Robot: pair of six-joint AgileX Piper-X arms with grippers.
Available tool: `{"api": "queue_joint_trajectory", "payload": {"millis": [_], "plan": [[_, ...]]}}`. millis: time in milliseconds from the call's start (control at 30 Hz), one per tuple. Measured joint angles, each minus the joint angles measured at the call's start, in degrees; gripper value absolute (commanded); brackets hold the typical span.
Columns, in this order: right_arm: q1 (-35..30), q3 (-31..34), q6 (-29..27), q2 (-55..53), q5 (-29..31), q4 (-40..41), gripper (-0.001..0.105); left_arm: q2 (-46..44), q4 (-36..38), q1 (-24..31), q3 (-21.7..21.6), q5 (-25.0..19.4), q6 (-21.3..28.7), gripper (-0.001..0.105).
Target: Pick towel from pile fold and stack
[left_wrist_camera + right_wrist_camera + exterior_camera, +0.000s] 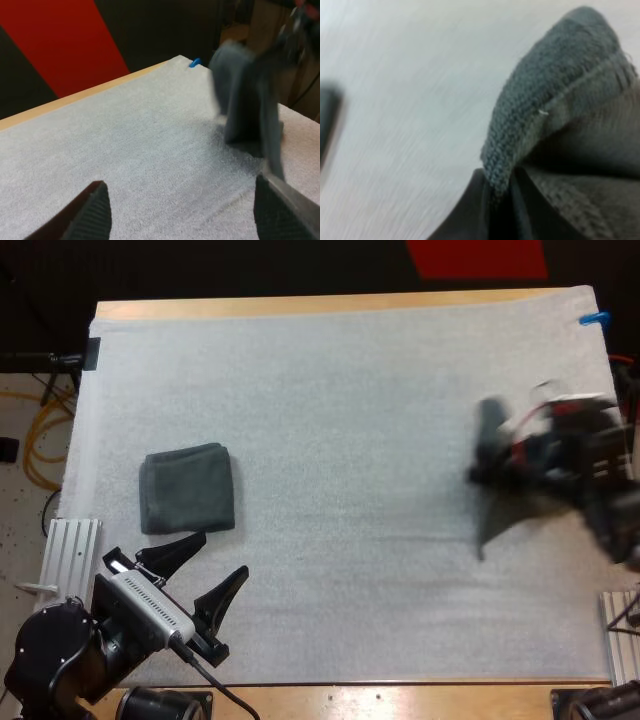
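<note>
Left tool (212, 565) is held high at the near left of the counter (300, 302), its two black fingers (178, 552) spread wide with nothing between them. From its own wrist view the left tool (185, 200) stands open over bare white mat (125, 145), clear of any cloth. Just beyond its tips in the high view lies the folded towel (188, 488), a neat dark grey-green square flat on the white mat (350, 390), near the tool but not touching it.

At the right side, well apart from the folded one, the right tool (510, 455) is clamped on the hanging towel (492, 515), which droops from it toward the mat. I cannot tell whether its lower end touches the mat. The left wrist view shows the hanging towel (247, 105) dangling in long folds over the mat's far right part. In the right wrist view the hanging towel (555, 100) is gathered to a tight pinch, its stitched hem curving over the top.
</note>
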Motion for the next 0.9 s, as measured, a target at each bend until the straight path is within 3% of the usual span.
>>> {"api": "queue_joint_trajectory", "payload": {"millis": [300, 567, 667, 833, 900], "plan": [[21.65, 0.95, 2.53, 11.05, -0.51, -10.54, 0.0, 0.0, 0.0, 0.0, 0.0, 0.0, 0.0, 0.06], [30.09, 1.03, 2.53, 16.65, -4.45, -12.77, 0.002, 0.0, 0.0, 0.0, 0.0, 0.0, 0.0, 0.06], [30.56, 1.03, 2.53, 16.64, -5.25, -13.01, 0.016, 0.0, 0.0, 0.0, 0.0, 0.0, 0.0, 0.06], [30.41, 1.03, 2.53, 16.01, -10.14, -10.65, 0.057, 0.0, 0.0, 0.0, 0.0, 0.0, 0.0, 0.06], [30.41, 1.03, 2.53, 14.74, -10.5, -8.77, 0.063, 0.0, 0.0, 0.0, 0.0, 0.0, 0.0, 0.06]]}}
